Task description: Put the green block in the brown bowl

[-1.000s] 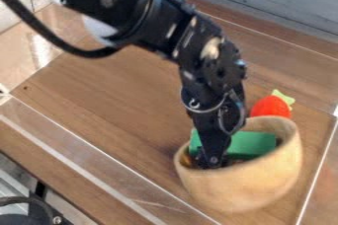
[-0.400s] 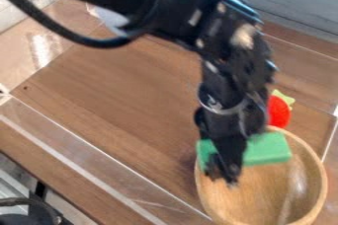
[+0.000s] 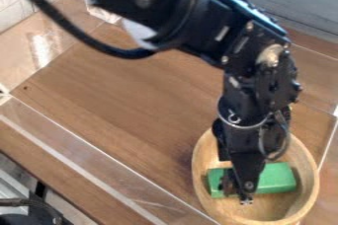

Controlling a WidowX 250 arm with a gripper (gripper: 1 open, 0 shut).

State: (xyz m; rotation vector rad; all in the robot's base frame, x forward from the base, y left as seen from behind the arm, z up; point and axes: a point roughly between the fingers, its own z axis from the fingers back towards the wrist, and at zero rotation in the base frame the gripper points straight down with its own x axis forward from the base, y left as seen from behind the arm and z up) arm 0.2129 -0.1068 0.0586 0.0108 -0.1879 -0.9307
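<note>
**Observer:** Where is the green block [image 3: 268,180]?

**Operator:** I see it lying inside the brown bowl [image 3: 306,191], flat on the bottom, toward the side nearest the camera. The bowl sits on the wooden table [image 3: 119,111] near the front right corner.

**Observer:** And the gripper [image 3: 243,186]?

**Operator:** It points straight down into the bowl, right at the block's left end (the arm [image 3: 199,22] covers that end). The fingers are dark and blurred, so I cannot tell whether they grip the block or have let go.

**Observer:** Anything else?

**Operator:** A clear wall [image 3: 79,150] edges the table in front.
</note>
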